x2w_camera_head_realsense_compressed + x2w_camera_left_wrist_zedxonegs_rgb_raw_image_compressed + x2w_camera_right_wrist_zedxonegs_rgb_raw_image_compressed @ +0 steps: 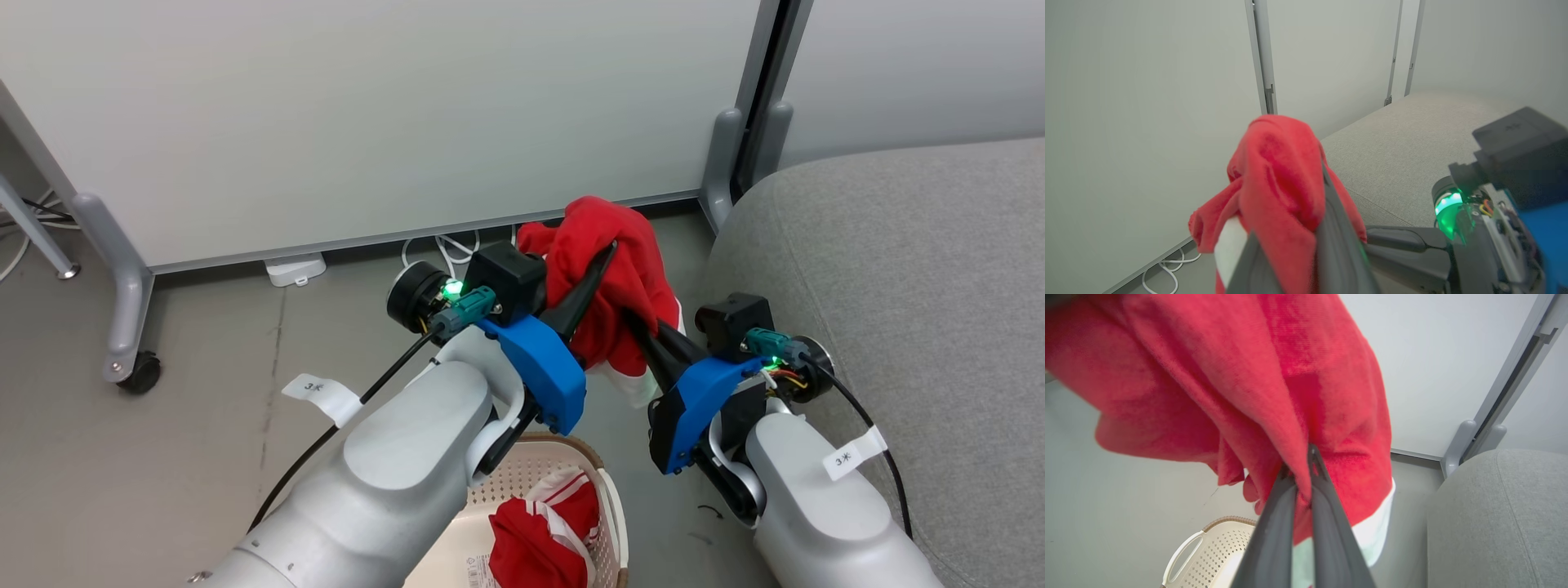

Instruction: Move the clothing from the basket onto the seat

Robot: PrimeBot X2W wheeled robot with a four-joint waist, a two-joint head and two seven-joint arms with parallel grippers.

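Two grips on one red garment (633,269): left fingers (589,284), right fingers (1274,539) both clamped on bunched folds | aloft between basket (610,490) and seat (898,286) | I judge it light, limp, easily snagged; pinch thick folds | another garment (539,535) lies in basket.

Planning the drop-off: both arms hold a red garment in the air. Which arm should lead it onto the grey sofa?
Right. The right gripper, fingers shut on the garment, is next to the seat; the left gripper grips from the far side.
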